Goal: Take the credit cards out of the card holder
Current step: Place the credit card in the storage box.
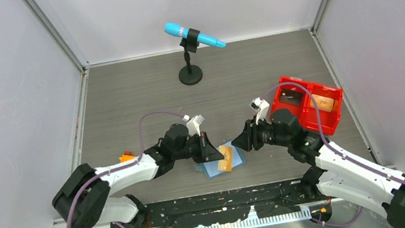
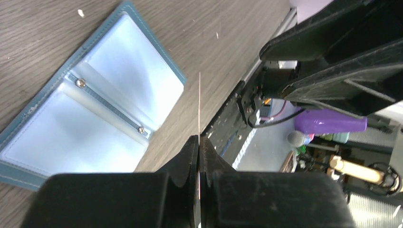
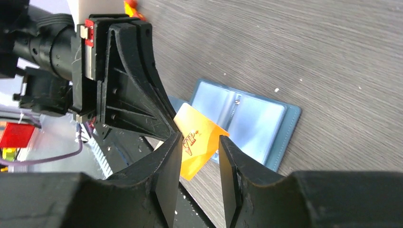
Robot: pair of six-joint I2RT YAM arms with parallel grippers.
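Left claw (image 2: 199, 140) was shut on the orange credit card (image 3: 197, 140), pinching only a thin strip along one edge. The card stood on edge above the worktop (image 1: 142, 92).

Card holder (image 2: 95, 104) lay open and flat, pockets up, at 6 o'clock on the worktop, just under the card. I could not tell whether more cards sat in the pockets.

Right claw (image 3: 200, 138) faced in from 3 o'clock, jaws narrow but parted, with the card's free end in line with the gap. Contact was not discernible.

Risks, as judged:
- The shallow pinch could let the card pivot or slip and drop back onto the holder.
- If the right claw closed off-line, it could bend the card or lever it out.
- If the left claw released before the right had gripped, the card would fall.
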